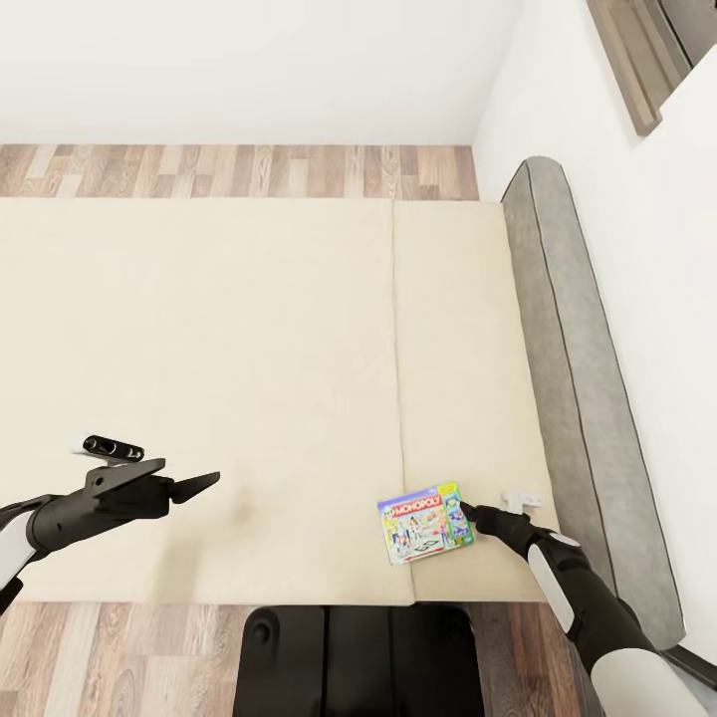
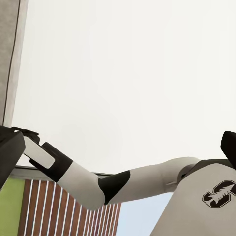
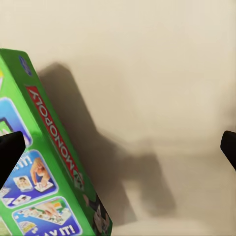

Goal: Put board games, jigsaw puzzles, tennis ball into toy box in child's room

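Room: white walls are seen behind a strip of wood-plank floor, which also shows along the near edge of the head view.
Bed: a wide cream mattress with one seam line running front to back is spread across most of the head view; a grey padded headboard is set along its right side, against the wall.
Monopoly box: the board game is lying flat on the bed near the front edge, across the seam; in the right wrist view its green side with the red Monopoly strip is seen close up, a shadow being cast on the mattress beside it.
Right gripper: the gripper is placed at the right edge of the box, apparently touching it. In the right wrist view the two dark fingertips are spread wide, one at each side of the picture; one overlaps the box face, and nothing is pinched between them.
Left gripper: the gripper is held above the left part of the mattress, well apart from the box, with nothing in it. Whether its fingers are spread or pressed together cannot be told from the head view; in the left wrist view dark finger parts are seen at both side edges.
Robot body: the right arm and the white trunk with a black logo are seen in the left wrist view; the dark base is seen at the foot of the head view.
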You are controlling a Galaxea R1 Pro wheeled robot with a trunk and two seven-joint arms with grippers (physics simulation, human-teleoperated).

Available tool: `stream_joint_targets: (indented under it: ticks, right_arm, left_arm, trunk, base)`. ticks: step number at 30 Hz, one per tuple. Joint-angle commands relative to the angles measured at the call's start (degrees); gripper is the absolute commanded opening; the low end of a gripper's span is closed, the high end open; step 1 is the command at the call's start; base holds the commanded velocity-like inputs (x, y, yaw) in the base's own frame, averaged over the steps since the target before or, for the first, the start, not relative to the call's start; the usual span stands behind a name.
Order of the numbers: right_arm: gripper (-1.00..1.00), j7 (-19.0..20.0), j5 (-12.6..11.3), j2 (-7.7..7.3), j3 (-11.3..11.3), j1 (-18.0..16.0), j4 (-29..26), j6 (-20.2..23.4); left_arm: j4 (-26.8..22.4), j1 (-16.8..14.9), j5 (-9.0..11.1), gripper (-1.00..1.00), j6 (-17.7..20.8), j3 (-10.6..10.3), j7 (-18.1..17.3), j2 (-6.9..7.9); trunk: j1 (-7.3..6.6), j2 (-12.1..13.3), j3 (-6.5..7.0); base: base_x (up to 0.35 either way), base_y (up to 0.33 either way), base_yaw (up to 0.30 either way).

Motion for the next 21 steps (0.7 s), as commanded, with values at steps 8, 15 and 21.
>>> stream_joint_targets:
  ticks: [8, 15, 21]
  right_arm:
    - [1.0, 0.19, -0.3, 0.06, -0.14, 0.03, -0.1, 0.35]
    - [1.0, 0.19, -0.3, 0.06, -0.14, 0.0, -0.1, 0.35]
    - [1.0, 0.19, -0.26, 0.08, -0.11, 0.0, -0.11, 0.34]
  left_arm:
    - [0.02, -0.04, 0.18, 1.0, 0.25, -0.11, -0.12, 0.06]
    - [0.02, -0.04, 0.16, 1.0, 0.26, -0.12, -0.12, 0.06]
    - [0.08, -0.04, 0.14, 1.0, 0.25, -0.11, -0.12, 0.06]
  trunk:
    - [0.04, -0.09, 0.6]
    - [0.04, -0.09, 0.72]
    - [0.04, -0.09, 0.74]
  base:
    - [0.0, 0.0, 0.0]
    - [0.0, 0.0, 0.0]
    - [0.0, 0.0, 0.0]
